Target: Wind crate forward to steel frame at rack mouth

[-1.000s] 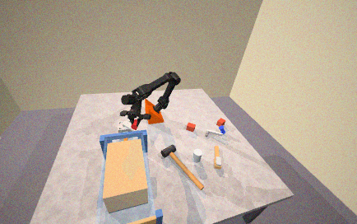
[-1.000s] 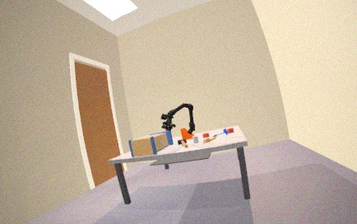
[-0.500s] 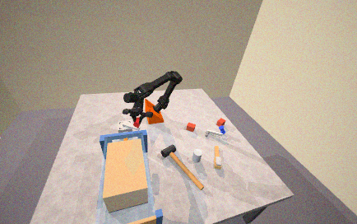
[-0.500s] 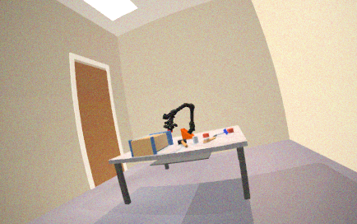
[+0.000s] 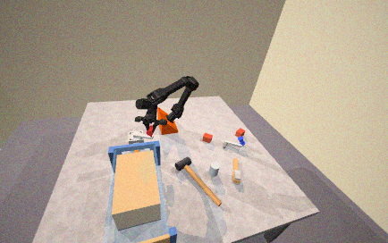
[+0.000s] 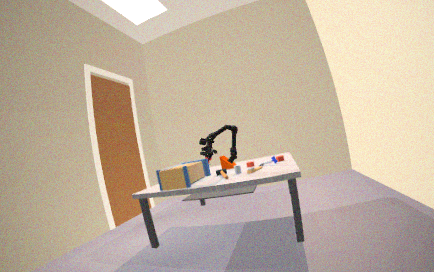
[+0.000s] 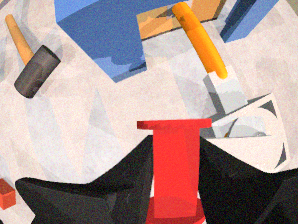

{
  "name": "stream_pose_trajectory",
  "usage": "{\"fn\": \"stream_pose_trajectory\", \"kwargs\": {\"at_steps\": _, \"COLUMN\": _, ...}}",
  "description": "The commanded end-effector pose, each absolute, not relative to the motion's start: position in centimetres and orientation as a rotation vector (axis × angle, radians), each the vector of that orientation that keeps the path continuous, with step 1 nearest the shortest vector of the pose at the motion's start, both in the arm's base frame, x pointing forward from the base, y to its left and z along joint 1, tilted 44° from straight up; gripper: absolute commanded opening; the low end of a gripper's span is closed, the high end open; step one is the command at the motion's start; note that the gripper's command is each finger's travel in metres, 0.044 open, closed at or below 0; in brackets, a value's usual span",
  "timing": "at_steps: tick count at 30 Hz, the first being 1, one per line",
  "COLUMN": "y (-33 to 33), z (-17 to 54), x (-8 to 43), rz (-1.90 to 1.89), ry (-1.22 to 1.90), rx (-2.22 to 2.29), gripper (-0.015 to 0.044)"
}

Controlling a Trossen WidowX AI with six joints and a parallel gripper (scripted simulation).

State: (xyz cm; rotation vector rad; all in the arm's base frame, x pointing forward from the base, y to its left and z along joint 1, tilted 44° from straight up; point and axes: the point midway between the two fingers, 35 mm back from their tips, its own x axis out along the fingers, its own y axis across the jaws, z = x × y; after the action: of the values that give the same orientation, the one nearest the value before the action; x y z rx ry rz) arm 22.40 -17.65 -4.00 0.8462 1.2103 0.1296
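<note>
My gripper (image 5: 150, 125) (image 7: 172, 140) is shut on the winch handle's red knob (image 5: 150, 131) (image 7: 176, 172). In the top view the handle's pale arm (image 5: 144, 137) reaches from the knob over the pale winch (image 5: 132, 132) (image 7: 250, 150). The key and its hole are hidden, so its seating cannot be told. The tan crate (image 5: 136, 183) (image 6: 172, 178) sits flat in the cubby, behind the blue frame (image 5: 134, 146) (image 7: 100, 35) at its mouth. An orange strap (image 7: 200, 42) runs between crate and winch. Any gap between crate and frame is unclear.
A black-headed mallet (image 5: 183, 163) (image 7: 37, 72) lies beside the cubby. A grey cylinder (image 5: 215, 169), a wood-handled tool (image 5: 236, 170), a pale crank with a blue knob (image 5: 241, 140) and two red blocks (image 5: 207, 138) (image 5: 240, 132) lie farther right. An orange wedge (image 5: 166, 125) stands by the arm.
</note>
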Motion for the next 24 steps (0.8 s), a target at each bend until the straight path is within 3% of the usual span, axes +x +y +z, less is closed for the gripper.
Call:
{"fn": "stream_pose_trajectory", "kwargs": {"at_steps": 1, "y": -17.3, "z": -3.9, "x": 21.0, "rz": 0.118, "ry": 1.236, "rx": 0.861, "gripper": 0.0}}
{"fn": "stream_pose_trajectory", "kwargs": {"at_steps": 24, "y": -17.3, "z": -3.8, "x": 17.4, "rz": 0.117, "ry": 1.238, "rx": 0.861, "gripper": 0.0}}
